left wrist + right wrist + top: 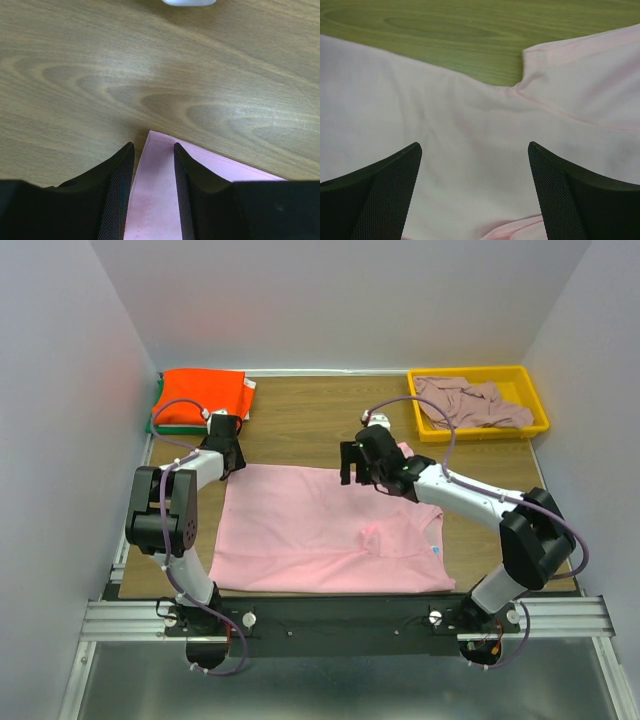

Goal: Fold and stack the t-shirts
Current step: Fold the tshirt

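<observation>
Light pink t-shirt [320,530] spread flat on wooden table [300,425], left gripper [154,145] slightly parted astride its far-left corner, right gripper [475,145] wide open above its sleeve seam, orange tee [200,398] folded far left.

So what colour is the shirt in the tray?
Dusty mauve; the top view shows the shirt best.

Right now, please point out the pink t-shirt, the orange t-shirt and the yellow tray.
pink t-shirt [300,530], top external view, flat middle of its body
orange t-shirt [200,398], top external view, middle of the folded top
yellow tray [485,432], top external view, its near wall
</observation>
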